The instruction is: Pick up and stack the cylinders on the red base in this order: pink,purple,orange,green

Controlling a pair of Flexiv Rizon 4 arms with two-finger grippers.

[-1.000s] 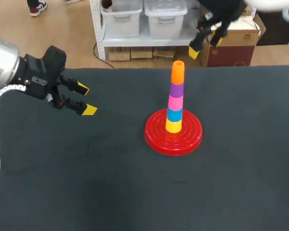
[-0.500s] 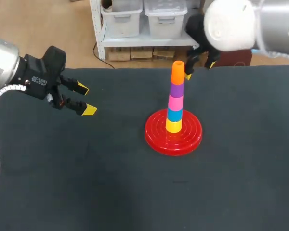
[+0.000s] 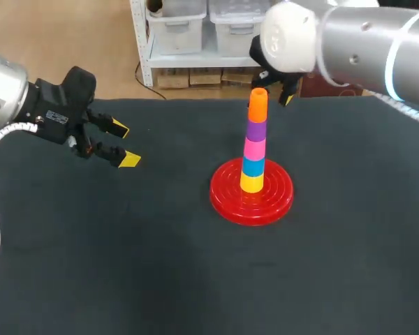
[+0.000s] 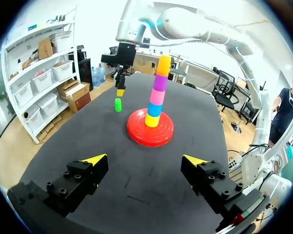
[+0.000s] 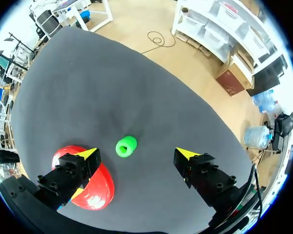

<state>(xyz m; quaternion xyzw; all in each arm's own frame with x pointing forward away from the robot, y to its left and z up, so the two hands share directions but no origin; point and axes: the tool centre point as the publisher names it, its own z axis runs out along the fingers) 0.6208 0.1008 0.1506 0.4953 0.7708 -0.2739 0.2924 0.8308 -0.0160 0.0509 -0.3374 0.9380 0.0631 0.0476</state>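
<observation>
Two end effectors show, both spread wide and both empty. The left end effector (image 3: 123,144) hangs over the left part of the bench (image 3: 160,279), well apart from the red base (image 3: 227,204) and touching nothing. In its own wrist view its yellow fingertips (image 4: 95,159) stand far apart, with the tower and the green cylinder ahead of them.

The right end effector (image 5: 136,154) is above the far side of the bench, behind the tower, pointing down. Its fingers are wide too, and the green cylinder (image 5: 126,146) stands upright on the bench below the gap between them — neither tip touches it. That cylinder is near the red base, on its far side, and apart from it.

On the base the stack runs, from the bottom, yellow cylinder (image 3: 251,183), blue cylinder (image 3: 253,166), pink cylinder (image 3: 255,148), purple cylinder (image 3: 256,130) and orange cylinder (image 3: 258,105) — orange on top.
</observation>
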